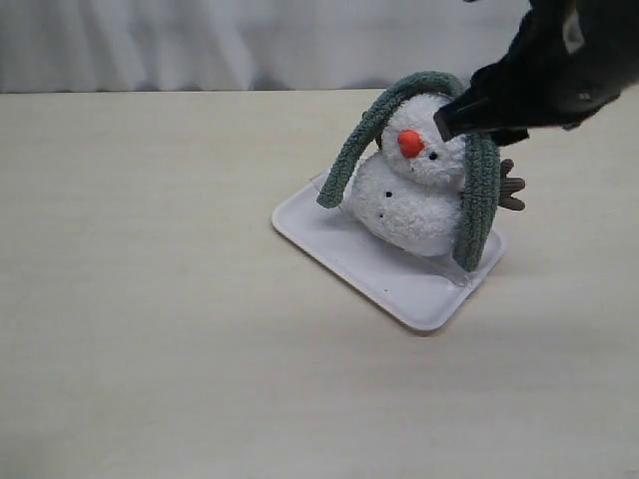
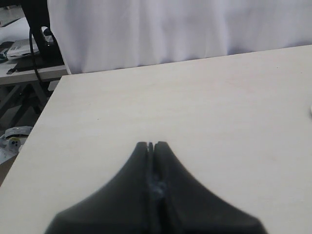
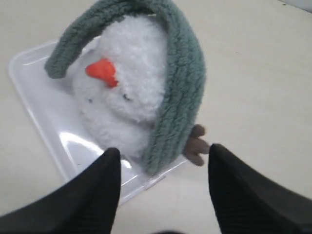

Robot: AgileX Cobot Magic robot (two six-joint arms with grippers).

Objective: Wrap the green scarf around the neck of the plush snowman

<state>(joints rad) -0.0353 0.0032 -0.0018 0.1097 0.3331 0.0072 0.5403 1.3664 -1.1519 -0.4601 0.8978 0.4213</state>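
Observation:
The plush snowman [image 1: 414, 195] lies tilted on a white tray [image 1: 399, 279], orange nose toward the left. Over its head arches the green scarf [image 1: 479, 200], one end hanging at its left side [image 1: 337, 180], the other down its right side onto the tray. My right gripper [image 1: 449, 118] hovers beside the head, just above the scarf's right strand. In the right wrist view its jaws [image 3: 163, 153] stand open with nothing between them, the snowman [image 3: 131, 87] and scarf [image 3: 178, 92] beyond the tips. The left gripper [image 2: 152, 145] is shut, empty, over bare table.
One brown twig arm [image 1: 511, 186] sticks out past the scarf on the right. A white curtain [image 1: 250, 40] runs behind the table's far edge. In the left wrist view, the table's corner and clutter [image 2: 19, 48] lie beyond it.

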